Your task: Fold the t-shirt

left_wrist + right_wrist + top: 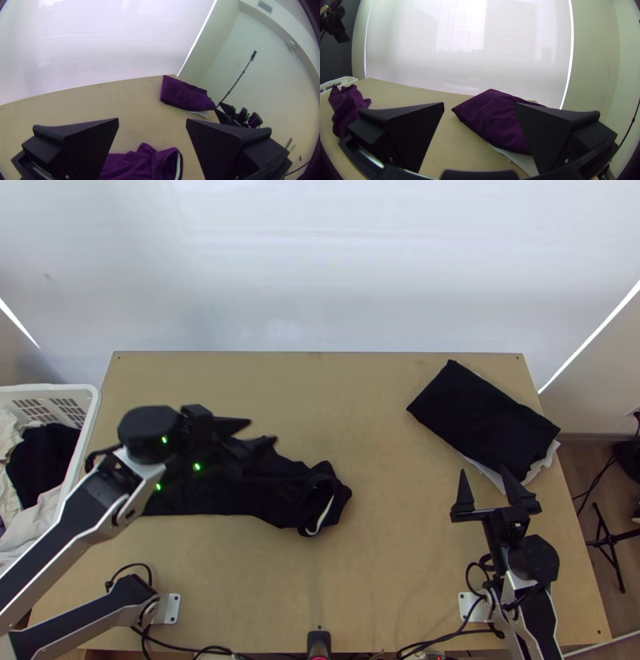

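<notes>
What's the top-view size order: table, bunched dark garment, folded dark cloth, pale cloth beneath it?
Table
Bunched dark garment, folded dark cloth: unranked; the left arm partly covers the garment
Pale cloth, visible edges only

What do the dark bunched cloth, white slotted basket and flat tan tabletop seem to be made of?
Dark bunched cloth: matte, soft fabric, perhaps knit; it crumples into rounded folds. White slotted basket: probably moulded plastic, smooth, with regular slots. Flat tan tabletop: matte, perhaps wooden board; its even surface leaves that open.
</notes>
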